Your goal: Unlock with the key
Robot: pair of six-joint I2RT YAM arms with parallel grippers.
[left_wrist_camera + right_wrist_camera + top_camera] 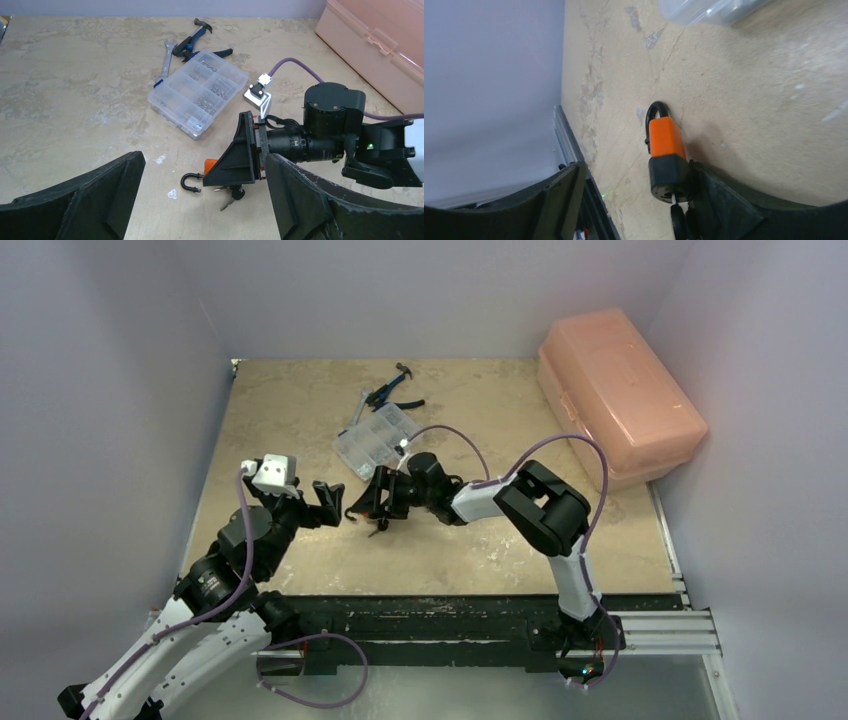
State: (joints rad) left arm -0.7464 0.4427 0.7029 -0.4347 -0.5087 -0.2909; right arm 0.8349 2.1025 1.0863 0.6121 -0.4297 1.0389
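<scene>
An orange padlock with a black base lies flat on the table between the fingers of my right gripper, which is open. The lock's base rests against the right-hand finger. A key sticks in the base, and another key hangs from the same ring. In the left wrist view the black shackle shows one leg free of the body. My left gripper hovers wide open just left of the lock, holding nothing. From above, the right gripper covers most of the lock.
A clear compartment box of small parts lies just behind the lock. Behind it lie blue-handled pliers and a wrench. A pink tool case stands at the back right. The table's front rail runs near the right gripper.
</scene>
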